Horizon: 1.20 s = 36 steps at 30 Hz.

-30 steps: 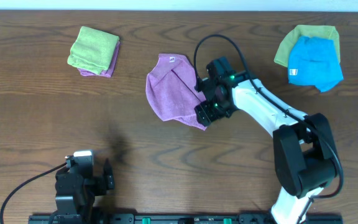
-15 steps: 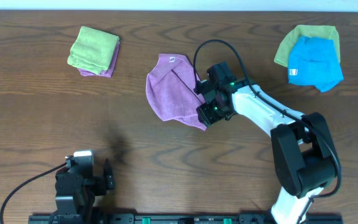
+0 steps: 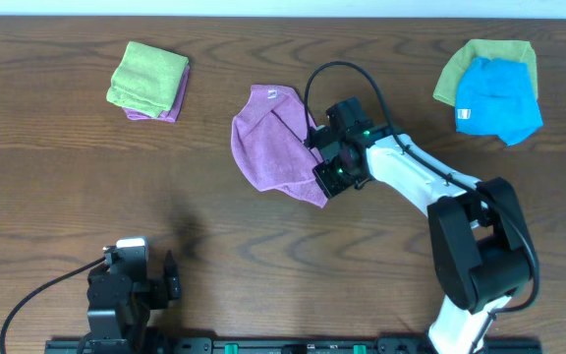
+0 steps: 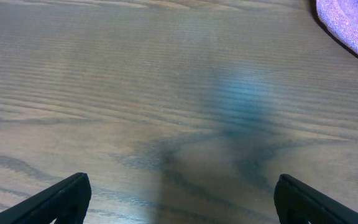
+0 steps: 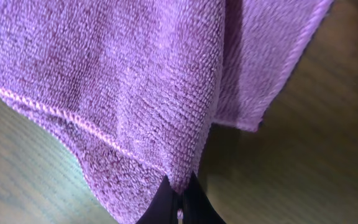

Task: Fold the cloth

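Observation:
The lilac cloth (image 3: pixel 271 146) lies partly folded at the table's middle, a small white tag (image 3: pixel 272 94) at its top edge. My right gripper (image 3: pixel 320 181) sits at the cloth's lower right corner, shut on it. In the right wrist view the black fingertips (image 5: pixel 166 202) pinch the cloth's (image 5: pixel 123 81) corner, and a second layer hangs behind on the right. My left gripper (image 3: pixel 170 277) rests at the near left, far from the cloth. Its view shows the fingers (image 4: pixel 61 198) wide open over bare wood, with a cloth edge (image 4: pixel 350 25) at the top right.
A lime-green cloth (image 3: pixel 147 74) lies folded on a purple one (image 3: pixel 170 106) at the back left. At the back right a blue cloth (image 3: pixel 497 98) overlaps another green one (image 3: pixel 480 57). A black cable (image 3: pixel 337 69) loops above the right arm.
The right gripper's fingers have come together on the cloth's lower right corner, with a slight shift left. The left arm and the other cloths have stayed still.

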{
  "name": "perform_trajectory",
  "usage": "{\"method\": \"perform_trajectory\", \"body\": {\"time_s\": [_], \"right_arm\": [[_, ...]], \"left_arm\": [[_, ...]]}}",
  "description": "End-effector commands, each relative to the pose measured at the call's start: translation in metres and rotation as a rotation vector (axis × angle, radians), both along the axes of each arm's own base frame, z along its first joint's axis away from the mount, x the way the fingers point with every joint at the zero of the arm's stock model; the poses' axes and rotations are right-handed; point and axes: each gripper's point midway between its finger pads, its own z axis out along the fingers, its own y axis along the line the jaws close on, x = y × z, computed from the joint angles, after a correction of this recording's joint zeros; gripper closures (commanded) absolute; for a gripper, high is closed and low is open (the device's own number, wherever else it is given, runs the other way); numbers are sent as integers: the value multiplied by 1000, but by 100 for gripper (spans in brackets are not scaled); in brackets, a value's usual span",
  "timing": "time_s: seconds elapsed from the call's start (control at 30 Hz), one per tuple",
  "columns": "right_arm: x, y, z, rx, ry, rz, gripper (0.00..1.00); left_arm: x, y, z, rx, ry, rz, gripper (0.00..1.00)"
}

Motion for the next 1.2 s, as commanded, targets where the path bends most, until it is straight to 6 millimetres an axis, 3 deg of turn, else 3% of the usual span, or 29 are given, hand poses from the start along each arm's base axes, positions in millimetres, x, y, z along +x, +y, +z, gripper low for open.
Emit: {"method": "perform_trajectory", "body": {"time_s": [0.0,0.1,0.2,0.4,0.5,0.57,0.73,0.83,0.93,1.0,1.1,1.17], "right_arm": [[-5,4,14,17,4,-23,99],[-8,4,36,27,-18,-26,99],[-8,-5,72,-1,-112,-45,99],[-4,-50,144,-134,-350,-143,99],[-5,-72,164,-214,-427,-189,99],[-6,-82,168,-264,-445,-208,95],[-11,-103,164,-370,-429,-252,53],[-13,-107,164,-371,-422,-312,48],[-22,-92,158,-289,-358,-270,46],[-37,-65,151,-152,-268,-182,45],[-59,-30,148,37,-150,-102,41],[-70,-23,139,71,-99,-80,39]], "left_arm": [[0,0,-1,7,2,-8,5],[0,0,-1,7,2,-7,5],[0,0,-1,7,2,-7,5],[0,0,-1,7,0,-7,5],[0,-2,-1,2,0,-13,5],[0,-2,-1,2,0,-13,5],[1,-2,0,1,-5,-13,5],[1,-2,1,-22,-11,5,5],[2,-3,1,-55,-17,23,5],[3,-9,3,-88,-26,7,5],[7,-28,8,-155,-47,-82,5],[10,-40,15,-204,-74,-137,5]]}}
